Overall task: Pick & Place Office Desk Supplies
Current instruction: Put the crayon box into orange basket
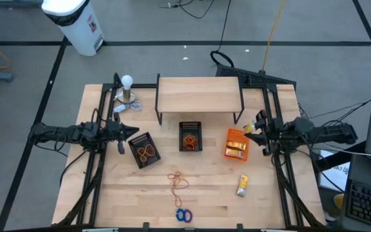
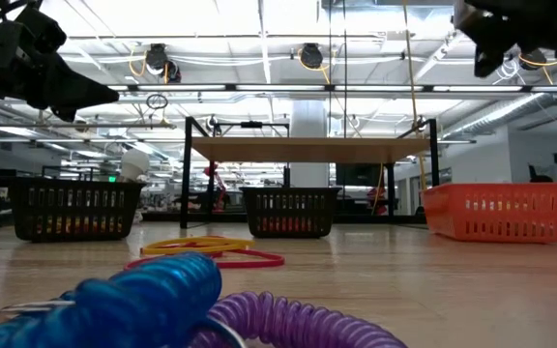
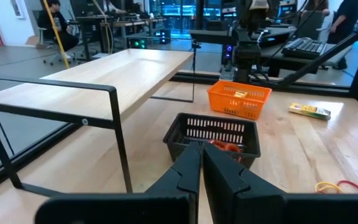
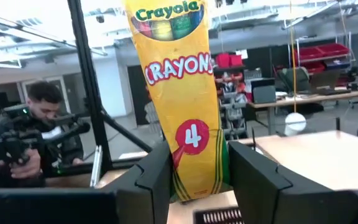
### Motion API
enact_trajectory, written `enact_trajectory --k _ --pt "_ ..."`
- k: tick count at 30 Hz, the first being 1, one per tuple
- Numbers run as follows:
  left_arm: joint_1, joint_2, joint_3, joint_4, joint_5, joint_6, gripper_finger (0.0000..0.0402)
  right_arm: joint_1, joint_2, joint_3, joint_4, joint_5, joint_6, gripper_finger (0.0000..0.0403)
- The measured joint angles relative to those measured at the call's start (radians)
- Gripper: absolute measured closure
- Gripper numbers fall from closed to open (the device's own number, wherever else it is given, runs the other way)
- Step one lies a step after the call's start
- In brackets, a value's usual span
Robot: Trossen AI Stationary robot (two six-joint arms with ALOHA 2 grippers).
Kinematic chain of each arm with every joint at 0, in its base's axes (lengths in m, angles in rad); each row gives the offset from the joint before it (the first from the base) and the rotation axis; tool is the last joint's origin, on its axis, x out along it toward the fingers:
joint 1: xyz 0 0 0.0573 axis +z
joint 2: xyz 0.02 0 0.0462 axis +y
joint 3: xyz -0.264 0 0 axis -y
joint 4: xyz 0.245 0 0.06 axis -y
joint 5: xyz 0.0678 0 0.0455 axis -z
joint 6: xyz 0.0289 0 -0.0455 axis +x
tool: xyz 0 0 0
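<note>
Bright, even overhead ceiling lights (image 2: 259,19) glare white in the low view; near coiled rings (image 2: 153,295) blur, and table (image 1: 205,193) shadows are soft.

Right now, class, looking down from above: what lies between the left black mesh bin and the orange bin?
In the high view, the middle black mesh bin sits between the left black mesh bin and the orange bin.

Left gripper (image 3: 199,163) raised at the table's left side, fingers pressed together, empty. Right gripper (image 4: 194,177) raised, apparently above the right edge, clamping a crayon packet (image 4: 180,93)
</note>
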Motion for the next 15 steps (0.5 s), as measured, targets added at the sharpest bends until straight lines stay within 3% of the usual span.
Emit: enact_trajectory --k 6,15 --pt "0.0 0.0 0.0 0.0 -0.031 0.0 0.038 -0.006 -0.074 -0.056 -0.001 -0.001 -0.014 0.0272" --pt "0.0 0.0 0.0 0.0 -0.051 -0.006 0.038 -0.005 -0.085 -0.128 0.016 -0.001 -0.016 0.0273"
